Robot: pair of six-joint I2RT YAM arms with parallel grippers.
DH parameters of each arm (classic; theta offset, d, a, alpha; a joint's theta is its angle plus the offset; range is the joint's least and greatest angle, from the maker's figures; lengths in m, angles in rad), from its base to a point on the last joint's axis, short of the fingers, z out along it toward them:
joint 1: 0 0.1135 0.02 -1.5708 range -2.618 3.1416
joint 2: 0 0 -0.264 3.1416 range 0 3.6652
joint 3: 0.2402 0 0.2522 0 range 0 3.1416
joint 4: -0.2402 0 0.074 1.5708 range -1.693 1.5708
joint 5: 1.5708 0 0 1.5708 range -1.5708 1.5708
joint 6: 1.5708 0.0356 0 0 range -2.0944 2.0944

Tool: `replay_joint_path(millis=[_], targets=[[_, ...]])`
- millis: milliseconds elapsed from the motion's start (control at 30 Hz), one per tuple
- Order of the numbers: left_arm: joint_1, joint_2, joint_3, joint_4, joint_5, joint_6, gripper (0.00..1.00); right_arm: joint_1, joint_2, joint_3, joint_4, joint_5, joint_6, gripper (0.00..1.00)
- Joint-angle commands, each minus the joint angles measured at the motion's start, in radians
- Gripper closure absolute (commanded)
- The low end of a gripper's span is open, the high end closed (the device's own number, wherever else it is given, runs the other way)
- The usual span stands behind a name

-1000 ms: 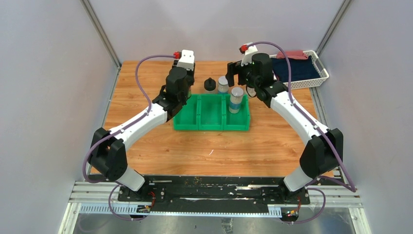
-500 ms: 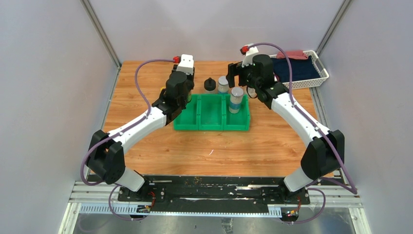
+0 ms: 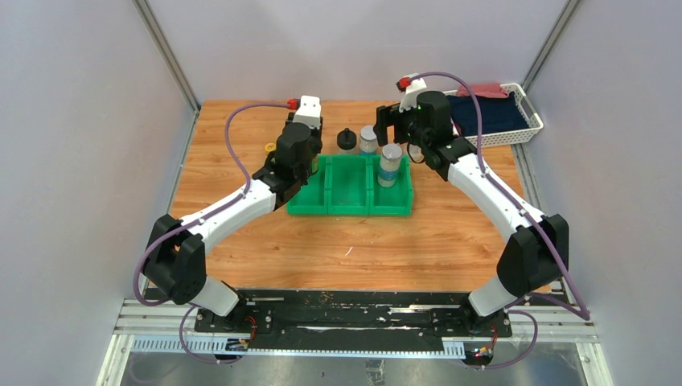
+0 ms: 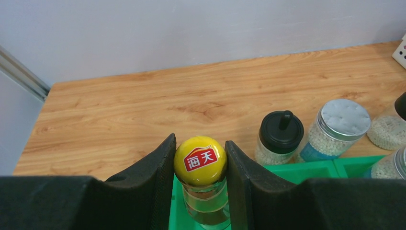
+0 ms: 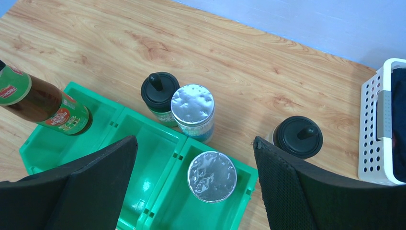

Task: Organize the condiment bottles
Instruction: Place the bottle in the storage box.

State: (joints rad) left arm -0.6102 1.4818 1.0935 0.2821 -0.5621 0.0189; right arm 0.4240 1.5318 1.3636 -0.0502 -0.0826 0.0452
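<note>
My left gripper (image 4: 199,144) is shut on the yellow cap of a dark brown bottle (image 4: 203,196), held over the left compartment of the green bin (image 3: 350,207); its base is hidden. A second yellow-capped bottle (image 3: 269,147) stands on the table left of the bin. One silver-lidded shaker (image 5: 211,176) stands in the right compartment, and another (image 5: 192,108) stands just behind the bin beside a black-knob bottle (image 5: 159,91). A second black-knob bottle (image 5: 297,136) is to the bin's right. My right gripper (image 5: 195,141) hovers open above the shaker in the bin, holding nothing.
A white slotted basket (image 3: 527,121) with dark cloth sits at the table's back right corner. The bin's middle compartment (image 5: 151,153) holds nothing. Grey walls close in the table on three sides.
My left arm has shifted slightly toward the front of the table with the brown bottle, uncovering the other yellow cap on the table to its left. The right arm has not moved.
</note>
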Motion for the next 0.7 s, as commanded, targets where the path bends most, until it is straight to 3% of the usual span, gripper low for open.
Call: replay_joint_path(millis=[0, 667], targets=[[-0.013, -0.044, 0.012, 0.108, -0.012, -0.012, 1.0, -0.001, -0.035, -0.015, 0.013, 0.005, 0.007, 0.06], [-0.014, -0.025, -0.043, 0.14, -0.016, -0.014, 1.0, -0.001, -0.025, -0.018, 0.022, 0.004, 0.001, 0.06]])
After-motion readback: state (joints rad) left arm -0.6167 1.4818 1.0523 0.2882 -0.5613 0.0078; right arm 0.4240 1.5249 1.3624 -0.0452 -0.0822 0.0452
